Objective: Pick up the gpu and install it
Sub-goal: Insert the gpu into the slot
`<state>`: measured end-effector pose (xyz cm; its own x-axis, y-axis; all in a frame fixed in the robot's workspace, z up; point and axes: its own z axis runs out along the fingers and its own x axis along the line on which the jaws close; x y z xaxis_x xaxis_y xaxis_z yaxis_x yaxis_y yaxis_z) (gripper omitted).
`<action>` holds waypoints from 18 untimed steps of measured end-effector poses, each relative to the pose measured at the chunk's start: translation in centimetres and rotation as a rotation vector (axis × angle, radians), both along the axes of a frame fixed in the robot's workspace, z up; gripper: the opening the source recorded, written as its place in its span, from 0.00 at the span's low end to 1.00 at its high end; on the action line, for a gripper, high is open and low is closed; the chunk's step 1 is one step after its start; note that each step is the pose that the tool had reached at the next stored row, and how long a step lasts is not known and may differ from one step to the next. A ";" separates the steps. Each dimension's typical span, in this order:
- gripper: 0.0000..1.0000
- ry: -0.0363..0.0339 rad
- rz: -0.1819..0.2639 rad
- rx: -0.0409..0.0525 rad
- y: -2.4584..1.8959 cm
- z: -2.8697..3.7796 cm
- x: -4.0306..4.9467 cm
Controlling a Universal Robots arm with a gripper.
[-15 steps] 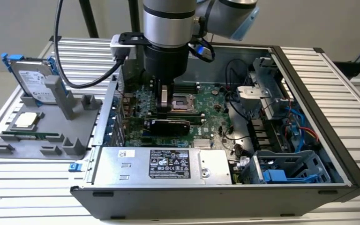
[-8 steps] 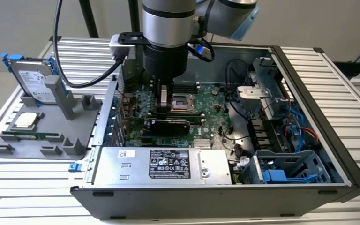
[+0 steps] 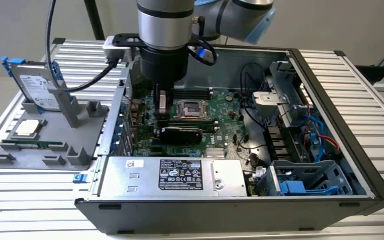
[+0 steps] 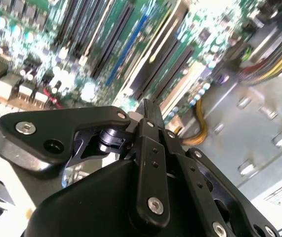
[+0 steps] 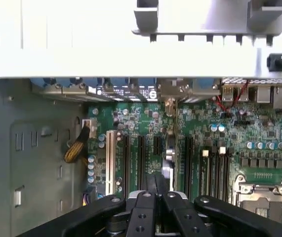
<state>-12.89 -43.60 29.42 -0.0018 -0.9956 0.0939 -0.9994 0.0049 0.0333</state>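
The gpu (image 3: pixel 180 134) sits inside the open computer case (image 3: pixel 369 165). It stands on edge on the motherboard (image 3: pixel 229 131), just beside the processor socket (image 3: pixel 192 107), with its black fan cover facing the exterior view's near side. It looks seated in a slot, though how fully it is pressed home cannot be told.

The claw (image 4: pixel 148 104) hangs over that part of the board with its fingers pressed together, and nothing shows between them. Whether the tips touch the card's upper edge is not clear.

By the look of it the card is light and stiff, but fragile. The thin circuit board carries exposed parts on one face and a plastic fan on the other (neither face takes squeezing or knocks well). The safest hold is probably a pinch across its thickness on the upper edge near the middle, clear of the fan blades and the lower contact edge. The smooth cover may be a little slippery, so the pinch wants to be firm and square.
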 end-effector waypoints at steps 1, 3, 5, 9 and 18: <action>0.00 0.0000 0.000 -0.0001 0.00 0.04 -0.20; 0.00 0.0001 0.000 -0.0003 0.02 0.19 -0.63; 0.00 0.0001 0.000 -0.0002 0.03 0.37 -1.05; 0.00 0.0001 0.000 -0.0001 0.04 0.77 -1.92; 0.00 0.0001 0.001 0.0013 0.18 1.31 -3.31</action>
<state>-16.19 -43.42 30.73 -0.0005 -0.9957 0.0926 -0.9994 0.0036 0.0334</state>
